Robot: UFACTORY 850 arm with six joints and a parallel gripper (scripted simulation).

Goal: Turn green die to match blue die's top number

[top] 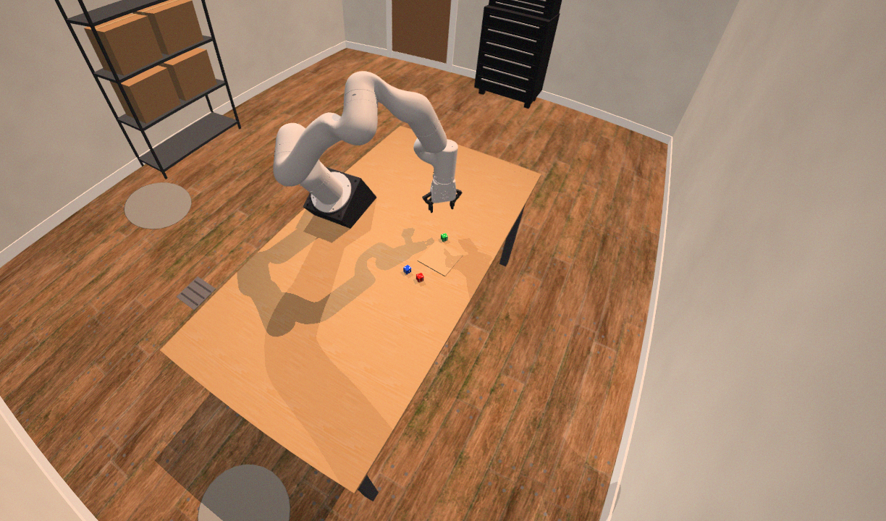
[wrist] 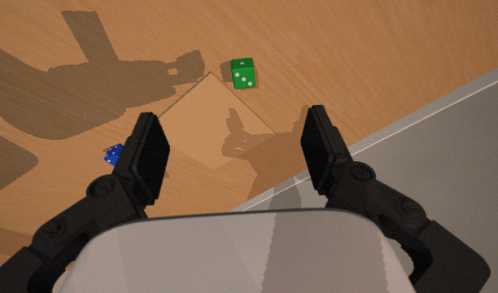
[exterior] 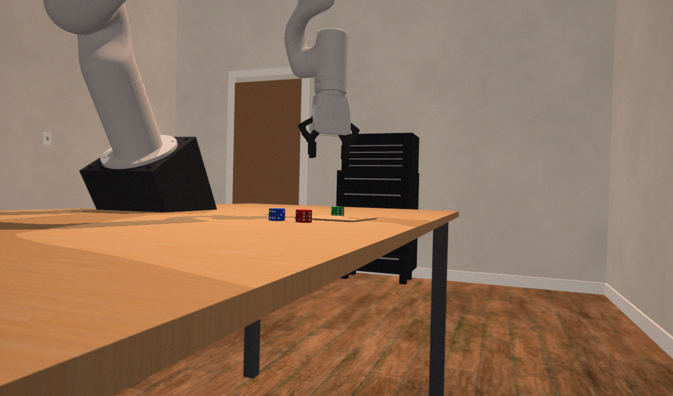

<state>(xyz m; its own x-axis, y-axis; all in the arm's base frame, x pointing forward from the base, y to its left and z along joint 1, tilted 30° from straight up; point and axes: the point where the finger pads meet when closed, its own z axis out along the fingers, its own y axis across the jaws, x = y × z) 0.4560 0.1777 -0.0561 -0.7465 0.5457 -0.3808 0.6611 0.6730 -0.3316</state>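
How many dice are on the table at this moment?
3. The green die sits beside the mat's far edge; the blue die and red die sit close together off its near corner.

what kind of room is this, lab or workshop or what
Probably a workshop or storage room fitted out for robot trials: a metal shelf with cardboard boxes, a black drawer cabinet, and a robot arm bolted to a long wooden table.

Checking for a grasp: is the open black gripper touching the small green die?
Apart. The exterior view shows the gripper hanging open well above the green die.
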